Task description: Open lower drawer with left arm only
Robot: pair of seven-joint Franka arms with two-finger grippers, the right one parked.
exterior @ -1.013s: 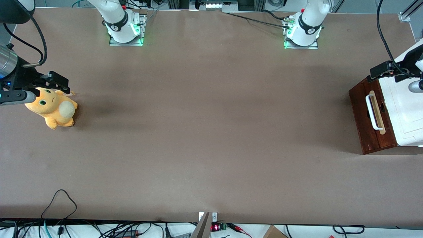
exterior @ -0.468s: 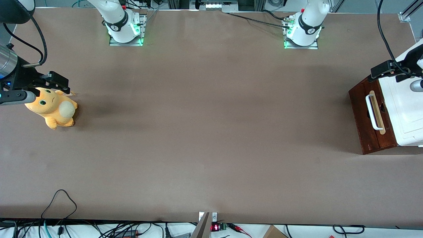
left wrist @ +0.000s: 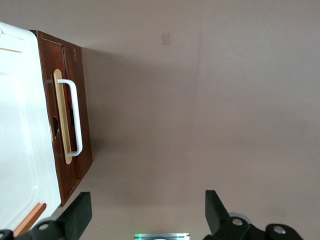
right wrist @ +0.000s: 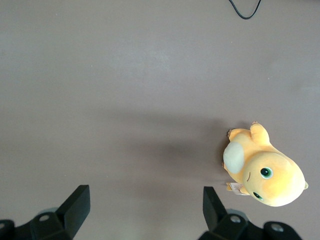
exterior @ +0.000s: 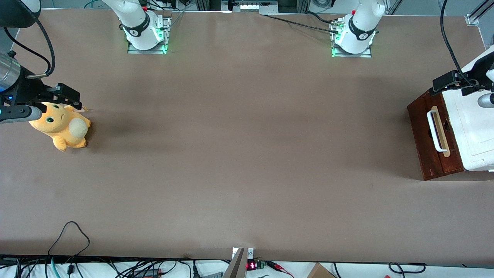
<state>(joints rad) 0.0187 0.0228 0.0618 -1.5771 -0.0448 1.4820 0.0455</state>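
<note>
The left arm's claw (exterior: 447, 83) hangs above the cabinet's corner. The lower drawer (exterior: 434, 141) sits closed, its white handle (exterior: 435, 130) untouched.

one drawer cabinet (exterior: 444, 135), one white loop handle (exterior: 434, 130), one plush toy (exterior: 61, 125), two end effectors (left wrist: 145, 215)

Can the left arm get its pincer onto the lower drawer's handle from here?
Probably yes. The pincer is open, above the cabinet corner, apart from the white loop handle on the lower drawer. Nothing lies on the table in front of the drawer.
</note>
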